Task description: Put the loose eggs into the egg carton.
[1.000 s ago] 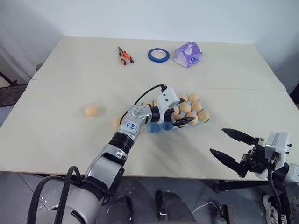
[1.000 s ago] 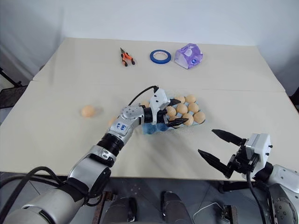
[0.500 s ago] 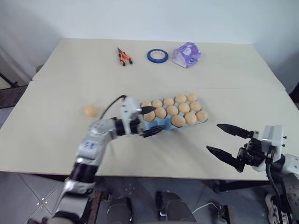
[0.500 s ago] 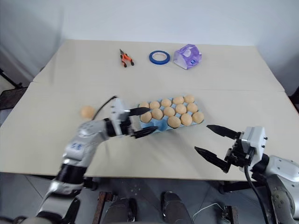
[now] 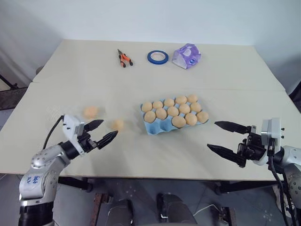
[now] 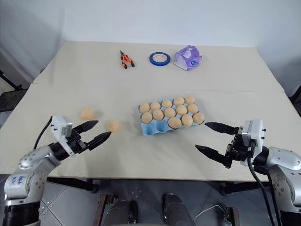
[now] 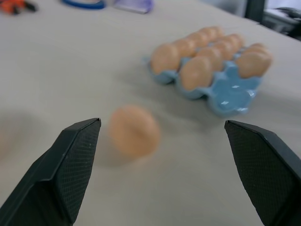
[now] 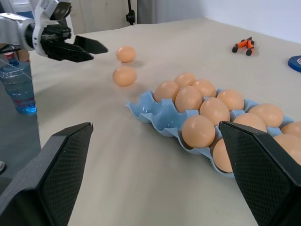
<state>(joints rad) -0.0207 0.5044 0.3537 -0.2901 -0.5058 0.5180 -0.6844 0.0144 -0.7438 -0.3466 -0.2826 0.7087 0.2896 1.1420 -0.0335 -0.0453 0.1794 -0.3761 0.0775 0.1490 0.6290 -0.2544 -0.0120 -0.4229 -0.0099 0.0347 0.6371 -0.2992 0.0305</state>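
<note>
Left eye view sets out the desk [image 5: 70, 66], and the hazards follow from how things lie on it. The carton [image 5: 175, 113] sits near the middle, its cups filled with eggs except two side by side at its 7 o'clock corner, which show bare blue; I cannot tell whether any other cup is free. Two loose eggs lie at the carton's 9 o'clock: the near egg [image 5: 117, 125] a short way off, the far egg [image 5: 91, 111] further out, apart from each other. The left gripper [image 5: 102, 132] hangs at the near egg's 8 o'clock, jaws spread wide and empty, pointing toward it. The right gripper [image 5: 225, 137] waits at the carton's 4 o'clock, jaws likewise wide and holding nothing. As I judge it, the main danger is rolling: a finger nudging the smooth egg off-centre could send it toward the desk edge. Closing too hard might crack the shell. Lowering an egg toward a free cup, the jaws could bump seated neighbours or shove the light carton.
</note>
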